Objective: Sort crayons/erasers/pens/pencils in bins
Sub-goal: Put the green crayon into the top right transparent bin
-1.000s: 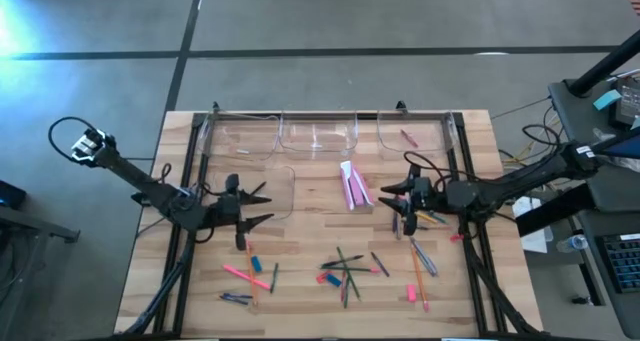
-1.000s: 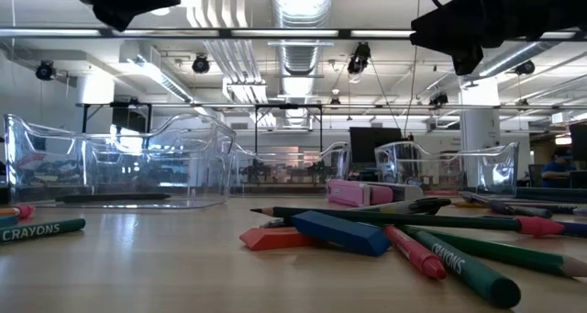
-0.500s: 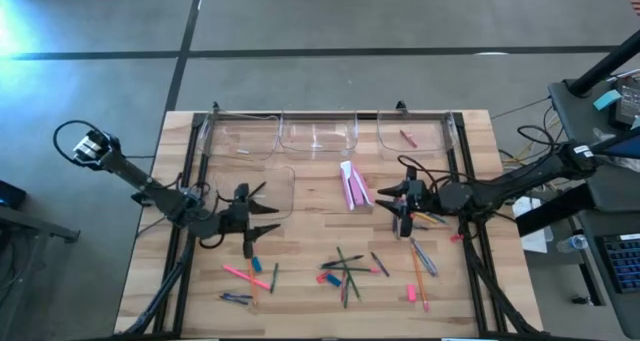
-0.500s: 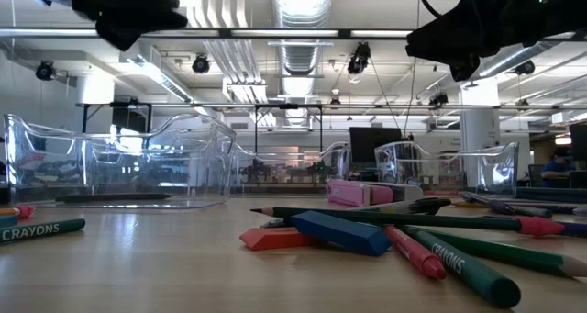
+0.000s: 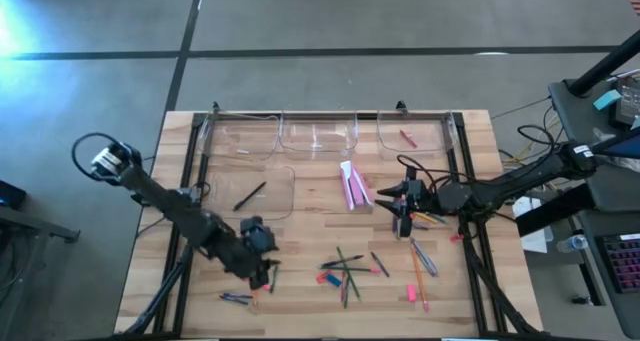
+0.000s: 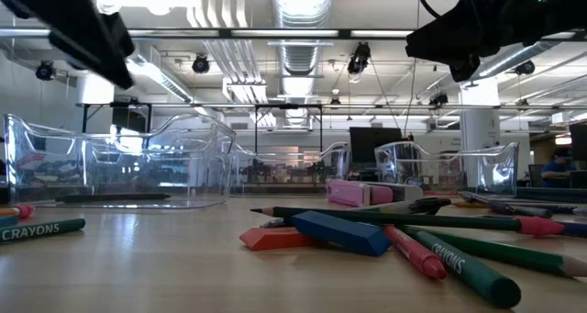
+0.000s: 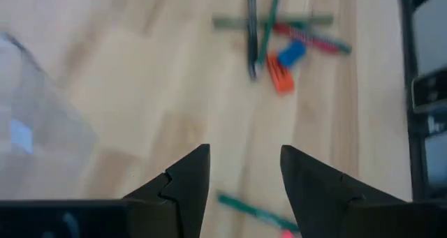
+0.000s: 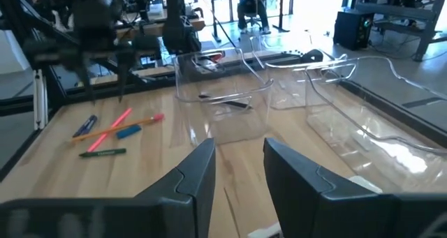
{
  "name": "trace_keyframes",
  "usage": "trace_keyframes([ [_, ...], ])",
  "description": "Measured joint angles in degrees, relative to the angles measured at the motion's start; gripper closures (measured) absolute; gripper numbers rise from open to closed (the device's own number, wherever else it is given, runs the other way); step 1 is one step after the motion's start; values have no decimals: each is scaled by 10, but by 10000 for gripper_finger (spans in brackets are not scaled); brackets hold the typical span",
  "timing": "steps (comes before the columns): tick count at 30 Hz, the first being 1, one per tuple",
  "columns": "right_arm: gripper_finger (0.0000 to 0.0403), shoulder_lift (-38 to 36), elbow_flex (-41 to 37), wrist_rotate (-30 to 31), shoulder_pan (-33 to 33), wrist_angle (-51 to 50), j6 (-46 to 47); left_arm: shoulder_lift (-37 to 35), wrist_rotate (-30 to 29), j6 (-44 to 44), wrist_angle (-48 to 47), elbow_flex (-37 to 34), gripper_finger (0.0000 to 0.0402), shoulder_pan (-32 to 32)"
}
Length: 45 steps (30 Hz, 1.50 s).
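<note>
Four clear bins stand on the table: three along the far edge [image 5: 318, 136] and a wider one [image 5: 268, 189] in front of them with a black pen [image 5: 250, 194] lying in it. A pink object lies at mid-table. A blue eraser [image 5: 333, 278] and a red block [image 7: 281, 79] lie among crossed pens and pencils [image 5: 345, 271]. My left gripper [image 5: 262, 271] is open and empty over the near left, above crayons [image 5: 245, 274]. My right gripper [image 5: 404, 207] is open and empty, above the sticks by the right rail [image 5: 420, 251].
A red crayon [image 5: 408, 137] lies in the far right bin. Loose pens and crayons lie at the near left [image 5: 236, 298] and near right [image 5: 418, 281]. Black frame rails [image 5: 188, 171] run along the table's left, right and far sides.
My left gripper has gone from over the wide bin toward the table's near edge and a little to the right, lower over the crayons. A black pen now lies in the wide bin where the gripper was. My right gripper has hardly moved.
</note>
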Motion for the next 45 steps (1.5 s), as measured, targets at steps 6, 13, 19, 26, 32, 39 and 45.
trace_keyframes([
  [6,290,0,0,0,0,0,0,97,24,-108,-24,47,240,-24],
  [13,291,0,0,0,0,1,-1,159,41,-197,-28,47,240,-26],
  [19,290,0,0,-1,0,2,-6,191,41,-231,-28,47,240,-24],
  [26,298,1,0,0,0,1,-6,234,51,-236,-28,49,240,-15],
  [32,298,1,0,0,0,1,-5,240,56,-236,-30,48,268,-14],
  [39,303,1,0,0,0,1,-5,238,55,-234,-31,47,377,-13],
  [45,302,1,0,0,0,0,-6,207,41,-214,-21,44,389,-13],
])
